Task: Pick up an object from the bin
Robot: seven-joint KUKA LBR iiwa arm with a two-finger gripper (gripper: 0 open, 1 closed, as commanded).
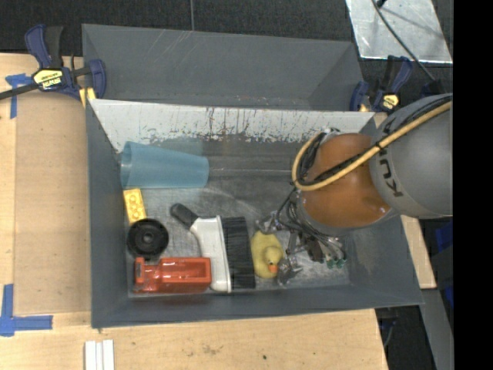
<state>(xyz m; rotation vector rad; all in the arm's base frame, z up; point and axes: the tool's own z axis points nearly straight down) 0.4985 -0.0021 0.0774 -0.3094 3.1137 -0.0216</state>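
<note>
Since the gripper (295, 262) sits low toward the 5 o'clock part of the grey metal bin (231, 308), one relation matters: the small yellow rubber duck (266, 253) lies at its 9 o'clock, just beside it, possibly touching; can't tell. Duck's long axis runs roughly 12 to 6. Can't tell whether the gripper is open or closed; wrist hardware hides it. White-handled brush with black bristles (225, 254) lies along the duck's 9 o'clock side, parallel. My read: next move needs a small shift toward 9 without snagging the bristles.
</note>
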